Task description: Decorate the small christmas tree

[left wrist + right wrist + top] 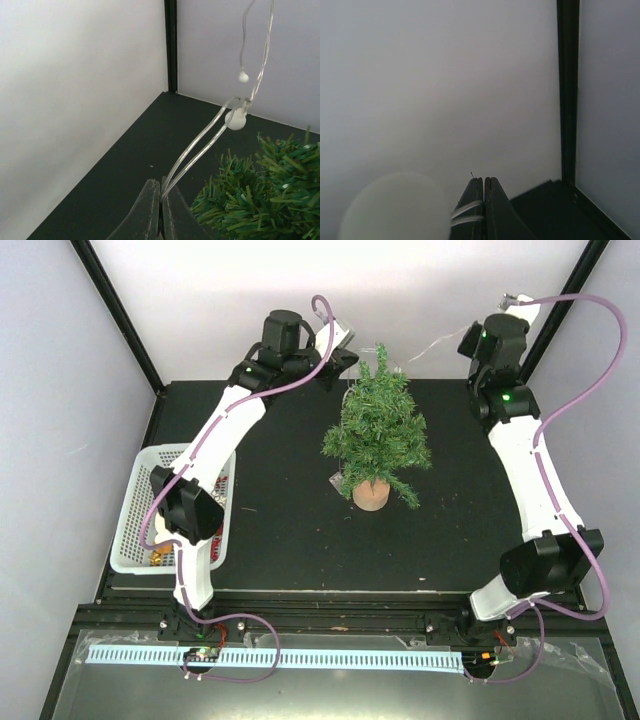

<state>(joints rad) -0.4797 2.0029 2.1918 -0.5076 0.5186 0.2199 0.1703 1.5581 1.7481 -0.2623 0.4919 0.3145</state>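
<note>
The small christmas tree [378, 435] stands upright on its tan stump base [371, 495] mid-table. Its branches show at the lower right of the left wrist view [260, 195]. My left gripper [345, 360] is at the tree's back left, shut [161, 192] on a clear light string [200, 150] with small white bulbs [235, 120]. The string rises up and to the right above the branches. My right gripper [470, 340] is at the back right near the wall, shut [484, 180] on the same string [467, 212]. A blurred white bulb [395, 210] hangs close to its camera. The string [430, 345] spans between the grippers above the treetop.
A white basket [135, 510] with several small ornaments sits at the table's left edge, under the left arm. White walls and black corner posts [171, 45] close in the back. A small tag [337, 480] lies by the stump.
</note>
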